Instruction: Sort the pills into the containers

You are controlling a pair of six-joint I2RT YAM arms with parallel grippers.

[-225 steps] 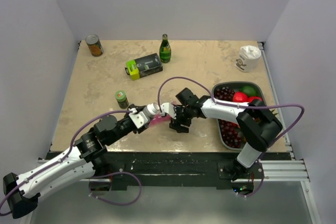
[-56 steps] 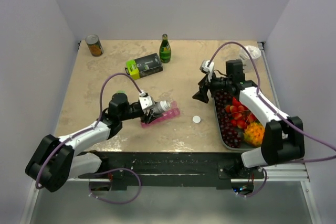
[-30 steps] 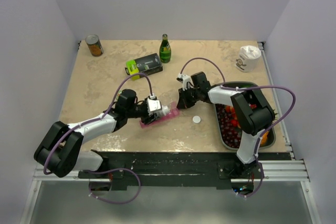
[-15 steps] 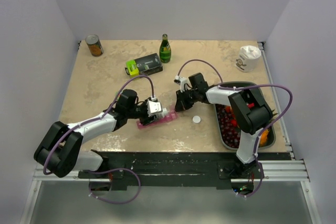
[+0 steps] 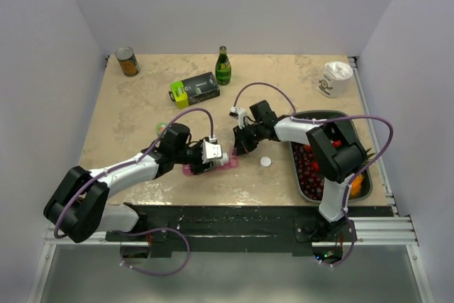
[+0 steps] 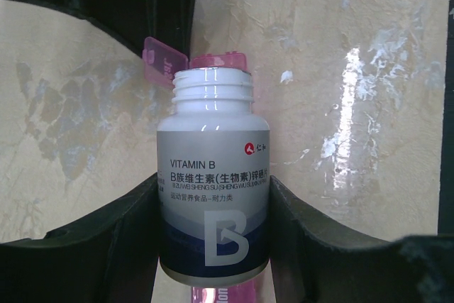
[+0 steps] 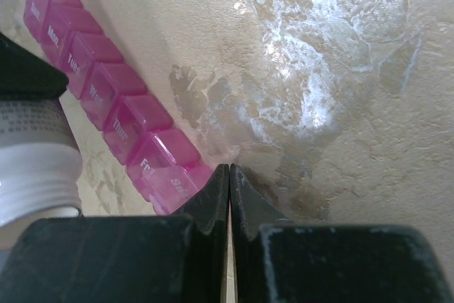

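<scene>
The slim translucent pink plastic pill-organiser strip [image 5: 225,162] is found lying flat on the tan marbled table [image 5: 128,118], near its front centre, between the two arms. An uncapped white plastic vitamin bottle with a grey-blue label [image 6: 213,175] is pinched at its lower body by the fingers of the left gripper [image 5: 208,155]. It is held above and along the strip, mouth towards the strip's far end. One small pink lid [image 6: 157,62] is seen standing open beside that mouth; which compartment it belongs to cannot be told. The right gripper [image 7: 228,175] is observed with its jaws pressed together, tips lowered to the table at the corner of the strip's end compartment; contact cannot be confirmed. A round white cap [image 5: 265,162] is noted on the table just right of the strip.
</scene>
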